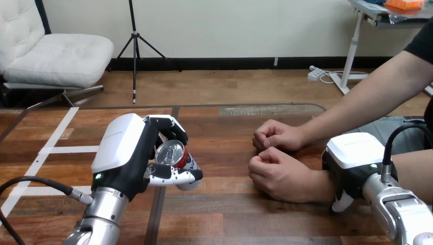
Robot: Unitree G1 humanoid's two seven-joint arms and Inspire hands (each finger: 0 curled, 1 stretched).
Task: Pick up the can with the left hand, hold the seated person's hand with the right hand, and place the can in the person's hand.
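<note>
White tape strips (pixel 51 148) lie on the desk (pixel 230 214) well to the left of the can. The left robot hand (pixel 127 153) comes up from the bottom edge and is clamped on the can (pixel 173 153) — fingers curled over its far side, thumb across its near side. The can is white with a red band below its silver top and sits tilted in that grasp, top turned up toward the camera; whether its base touches the desk cannot be told.

To the right of the can and apart from it, two fists rest on the desk: the person's farther hand (pixel 275 137) and, just nearer, the person's nearer hand (pixel 273 173), the two almost touching. Farther right of the can, the right robot hand (pixel 352 158) sits over the wrist of the nearer hand — its fingers curl down round that wrist, one white tip showing beneath it.
</note>
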